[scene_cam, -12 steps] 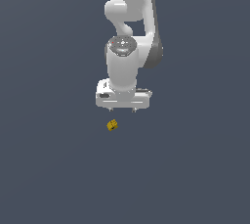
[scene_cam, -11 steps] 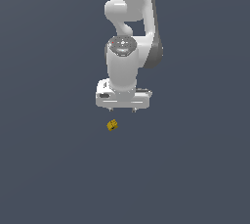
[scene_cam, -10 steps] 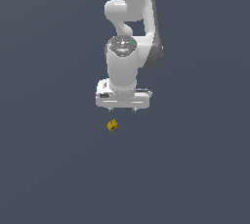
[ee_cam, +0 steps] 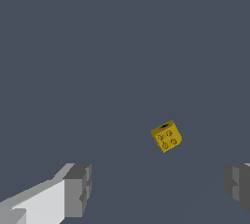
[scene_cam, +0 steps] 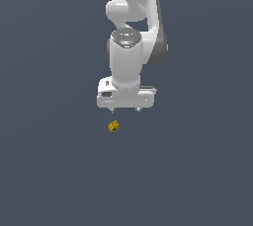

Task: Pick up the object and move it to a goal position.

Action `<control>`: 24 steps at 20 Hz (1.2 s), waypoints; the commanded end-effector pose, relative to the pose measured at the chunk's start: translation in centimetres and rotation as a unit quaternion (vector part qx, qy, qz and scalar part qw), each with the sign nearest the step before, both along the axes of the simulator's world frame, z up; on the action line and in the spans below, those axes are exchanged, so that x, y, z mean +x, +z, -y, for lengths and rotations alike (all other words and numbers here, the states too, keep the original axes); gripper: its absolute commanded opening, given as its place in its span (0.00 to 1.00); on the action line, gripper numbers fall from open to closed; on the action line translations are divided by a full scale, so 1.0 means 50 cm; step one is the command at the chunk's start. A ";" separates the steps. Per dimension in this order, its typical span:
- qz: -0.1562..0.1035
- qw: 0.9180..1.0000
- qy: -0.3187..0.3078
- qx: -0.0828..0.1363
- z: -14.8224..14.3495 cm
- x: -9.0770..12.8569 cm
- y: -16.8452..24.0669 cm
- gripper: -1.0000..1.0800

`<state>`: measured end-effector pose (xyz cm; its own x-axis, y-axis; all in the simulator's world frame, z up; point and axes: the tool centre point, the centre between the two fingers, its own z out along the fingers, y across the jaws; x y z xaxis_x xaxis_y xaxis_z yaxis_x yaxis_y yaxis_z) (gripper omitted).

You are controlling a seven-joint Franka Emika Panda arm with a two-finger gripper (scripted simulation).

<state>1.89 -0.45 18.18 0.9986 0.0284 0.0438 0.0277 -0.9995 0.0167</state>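
Below the white robot arm's two-fingered gripper (scene_cam: 125, 110), on the flat dark grey-blue ground (scene_cam: 197, 170), lies the small yellow-gold, roughly cube-shaped block with darker pitted markings (scene_cam: 113, 126). It is seen apart from the gripper, a little below it and toward the exterior view's left. The grey-padded fingers (ee_cam: 78, 190) are spread well apart and nothing is held between them; in the wrist view the block (ee_cam: 166, 136) is found ahead of the gap between them, nearer one finger than the other, and turned at an angle to the fingers' line.

The step in hand is judged to be the approach, with the grasp not yet made. To do it well, the gripper should first be shifted sideways until the block is centred between the fingers, and only then lowered straight down. The wrist might be turned so that the pads meet two flat faces and not the corners. Since the block is so small, the descent should be carried close to the ground before closing, or it may be pushed aside
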 end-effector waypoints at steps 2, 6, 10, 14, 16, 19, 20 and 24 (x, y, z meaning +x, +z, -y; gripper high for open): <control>0.001 1.000 0.004 0.000 -0.001 0.001 0.003 0.96; 0.000 1.000 -0.005 0.001 0.001 0.000 -0.002 0.96; -0.001 1.000 -0.028 0.003 0.005 0.000 -0.011 0.96; -0.002 0.998 -0.062 0.006 0.012 0.000 -0.026 0.96; -0.003 0.996 -0.084 0.008 0.016 0.000 -0.035 0.96; -0.005 0.992 -0.124 0.011 0.024 -0.001 -0.052 0.96; -0.006 0.990 -0.139 0.012 0.027 -0.002 -0.058 0.96; -0.008 0.979 -0.202 0.016 0.040 -0.004 -0.085 0.96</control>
